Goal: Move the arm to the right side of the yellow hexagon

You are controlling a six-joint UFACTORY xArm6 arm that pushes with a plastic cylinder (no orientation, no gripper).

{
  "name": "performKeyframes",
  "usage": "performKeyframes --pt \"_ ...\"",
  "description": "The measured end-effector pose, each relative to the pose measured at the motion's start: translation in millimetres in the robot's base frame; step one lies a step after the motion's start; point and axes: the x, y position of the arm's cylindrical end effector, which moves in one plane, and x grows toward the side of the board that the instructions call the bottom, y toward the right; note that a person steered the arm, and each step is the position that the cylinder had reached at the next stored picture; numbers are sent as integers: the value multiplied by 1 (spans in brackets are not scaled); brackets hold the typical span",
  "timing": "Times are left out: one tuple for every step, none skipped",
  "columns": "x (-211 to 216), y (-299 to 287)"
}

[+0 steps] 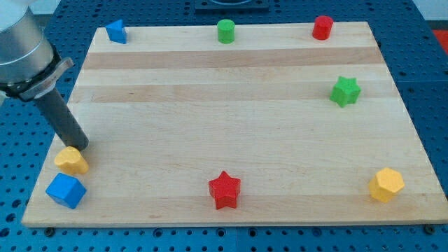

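Camera view: my tip sits at the board's left edge, touching or just above a yellow rounded block; contact can't be confirmed. A blue cube lies just below that one.

No claw on this rig, just a bare rod, so nothing opens, shuts or grips.

Target is the yellow hexagon, bottom right corner of the board, well apart from my tip, nearly the whole board width away. The bare strip on its right side before the board edge is narrow.

Others: red star bottom centre, green star at right, red cylinder, green cylinder and another blue block along the top.

Handling, my guess: the hexagon looks small, light, rigid, and probably slides easily on smooth wood. No hold needed; a slight nudge would shift it, so approach wide and stop short of its right face.
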Motion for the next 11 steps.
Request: performKeyframes --pt "8 0" --pt "14 0" --pt "14 -1" --pt "-28 28" --pt "-55 106" --pt "-57 198" --pt "-56 291" --pt "-55 381" --pt "-49 469" --pt "-32 543" --pt "3 569"
